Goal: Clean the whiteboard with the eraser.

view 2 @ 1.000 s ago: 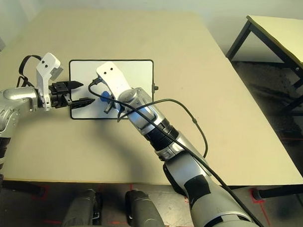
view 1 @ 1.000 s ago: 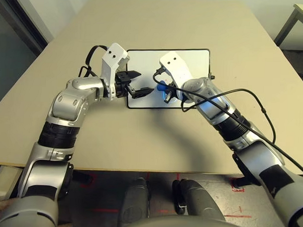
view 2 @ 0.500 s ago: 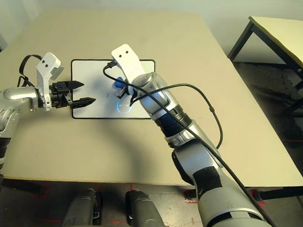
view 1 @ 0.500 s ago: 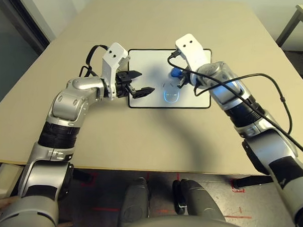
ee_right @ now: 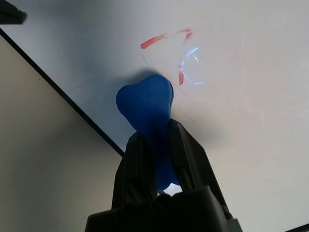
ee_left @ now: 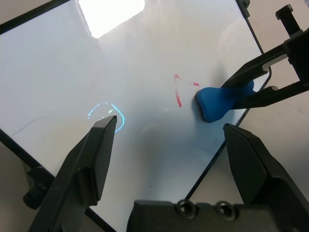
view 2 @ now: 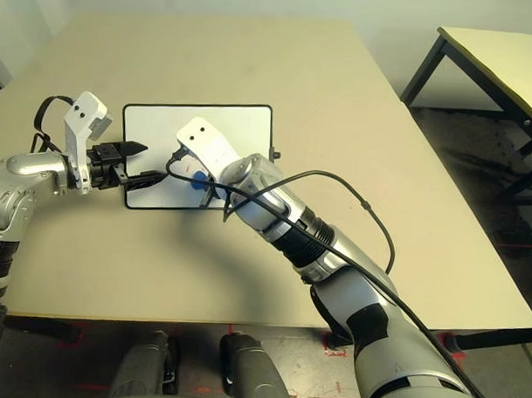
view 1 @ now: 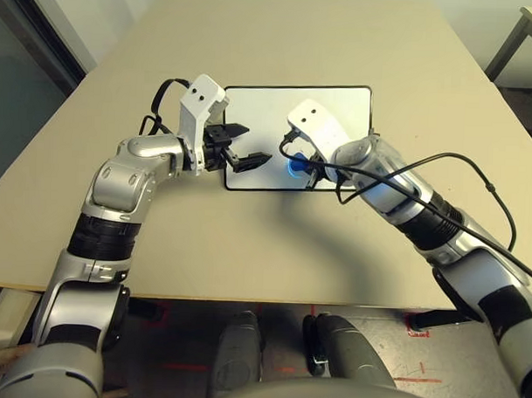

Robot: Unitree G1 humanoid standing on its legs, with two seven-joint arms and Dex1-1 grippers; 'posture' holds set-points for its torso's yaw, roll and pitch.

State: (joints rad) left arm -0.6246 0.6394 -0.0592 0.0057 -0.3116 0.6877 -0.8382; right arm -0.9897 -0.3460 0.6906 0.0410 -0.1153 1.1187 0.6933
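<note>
A broad, pale beige table (view 1: 203, 249) stretches out before the robot, its straight near edge at 6 o'clock and its surface running away toward 12. Lying flat on the tabletop, at 12 o'clock from the robot, is a rectangular whiteboard (view 1: 261, 103) with a thin black frame and rounded corners, its long sides running from 9 to 3 o'clock. A small black knob (view 2: 276, 155) juts from its 3 o'clock side; short red marks (ee_left: 178, 96) streak the white surface.
</note>
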